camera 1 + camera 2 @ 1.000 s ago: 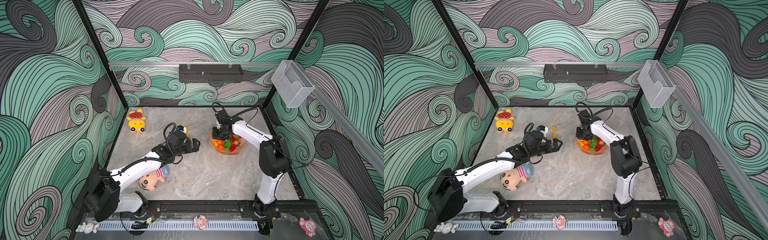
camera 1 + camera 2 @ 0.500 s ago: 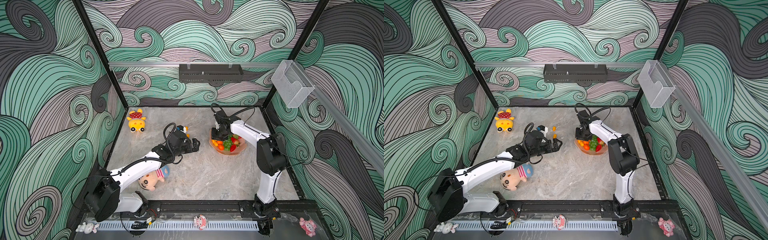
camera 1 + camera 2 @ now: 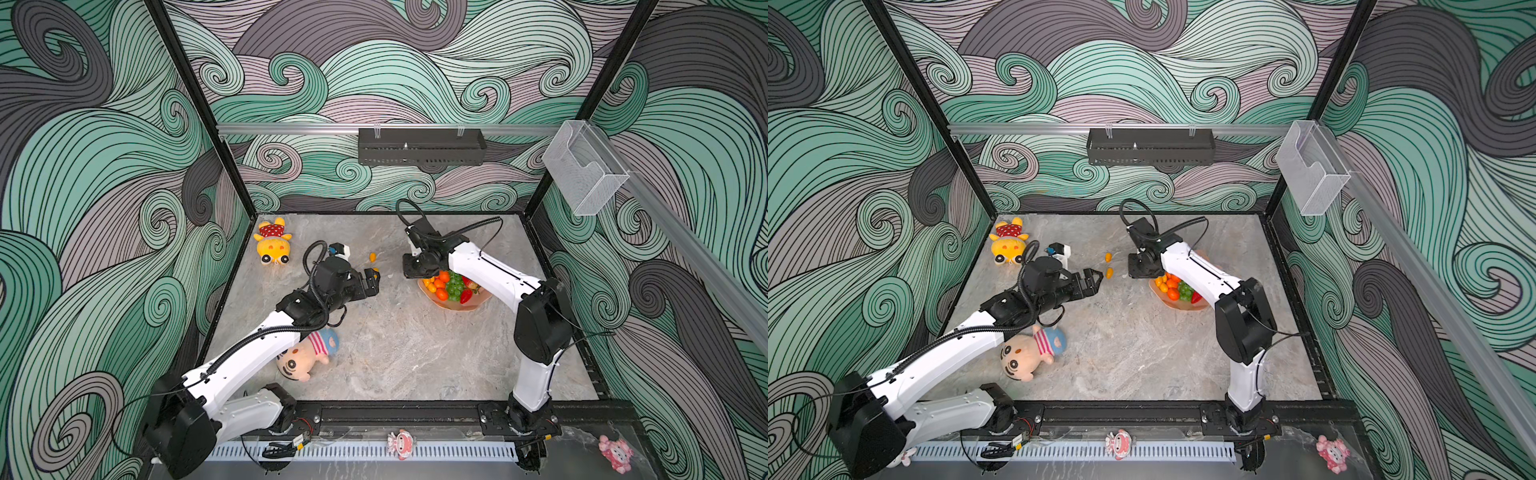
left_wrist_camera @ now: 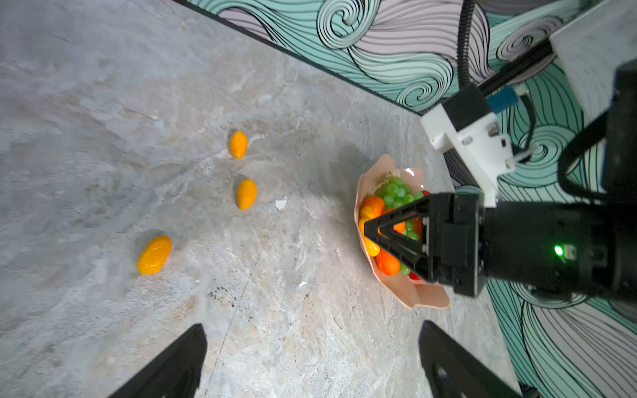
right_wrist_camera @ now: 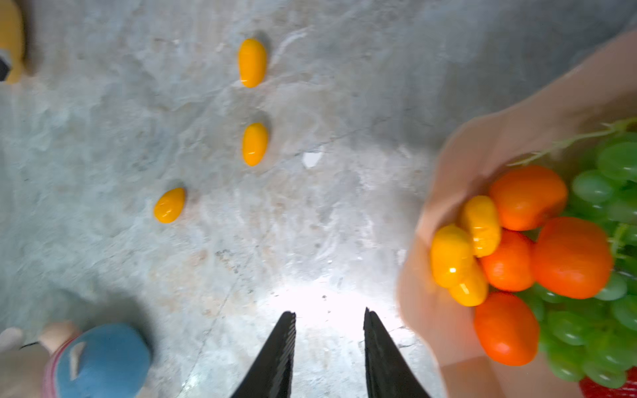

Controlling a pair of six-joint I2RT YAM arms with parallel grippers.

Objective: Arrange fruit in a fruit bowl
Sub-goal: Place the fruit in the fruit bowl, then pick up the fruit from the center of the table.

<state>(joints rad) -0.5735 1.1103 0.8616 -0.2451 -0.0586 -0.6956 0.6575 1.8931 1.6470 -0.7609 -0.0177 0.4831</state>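
Note:
The peach-pink fruit bowl (image 3: pixel 467 308) (image 3: pixel 1187 306) (image 4: pixel 427 300) (image 5: pixel 451 186) sits at the right of the table. It holds tangerines (image 5: pixel 570 256), kumquats (image 5: pixel 451 255), a green grape bunch (image 3: pixel 456 284) and strawberries (image 3: pixel 466 296). Three kumquats lie loose on the table (image 4: pixel 238 144) (image 4: pixel 246 194) (image 4: pixel 154 255); both top views show two (image 3: pixel 372 257) (image 3: pixel 1109 272). My right gripper (image 3: pixel 415 270) (image 5: pixel 328 312) hovers over the bowl's left rim, narrowly open and empty. My left gripper (image 3: pixel 1096 280) (image 4: pixel 312 329) is wide open and empty, close to the loose kumquats.
A yellow plush doll (image 3: pixel 272 245) lies at the back left. A boy plush doll (image 3: pixel 305 357) lies under the left arm. A white wire-mesh box (image 3: pixel 586 174) hangs on the right wall and a black tray (image 3: pixel 422 146) on the back wall.
The right gripper has shifted left from over the fruit to the bowl's left rim, and its jaws have parted a little. The left arm has moved left and up a little.

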